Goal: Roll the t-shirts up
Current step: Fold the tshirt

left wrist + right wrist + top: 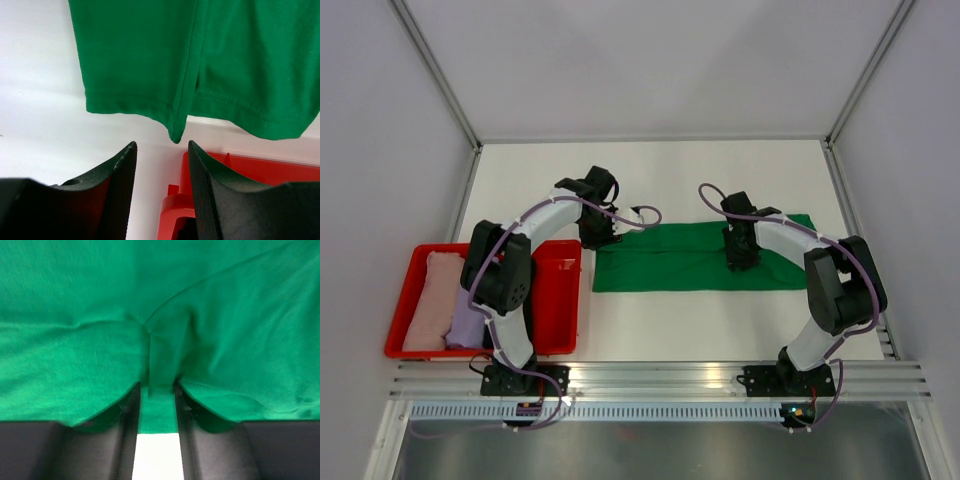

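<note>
Starting at the left: the red tray (563, 300) has a pale pink shirt (428, 300) and a lavender shirt (468, 322) lying in it side by side, out of play for now. Just beside the tray's far right corner, your left gripper (161, 147) is spread and empty. The hemmed corner of the green t-shirt (670, 262) is right in front of its tips but not between them.

The green one is what you're working on. It lies in the middle of the white table (720, 170), folded into a long flat strip running left to right between the two arms. Over on the right, your right gripper (157, 390) is down on the strip, a bit in from its right end. It's closing on a small ridge of green cloth, with creases fanning out from the tips.

Handling-wise, I'd treat this as light, thin, floppy cloth. It won't hold a shape, the layers will slide over each other, and it'll stretch if you tug. Nothing to break, though. I'd take hold at the short left end, catching all the layers near the hem and not only the top one, or the strip will peel open. A pinch mid-strip will probably just bunch it.
</note>
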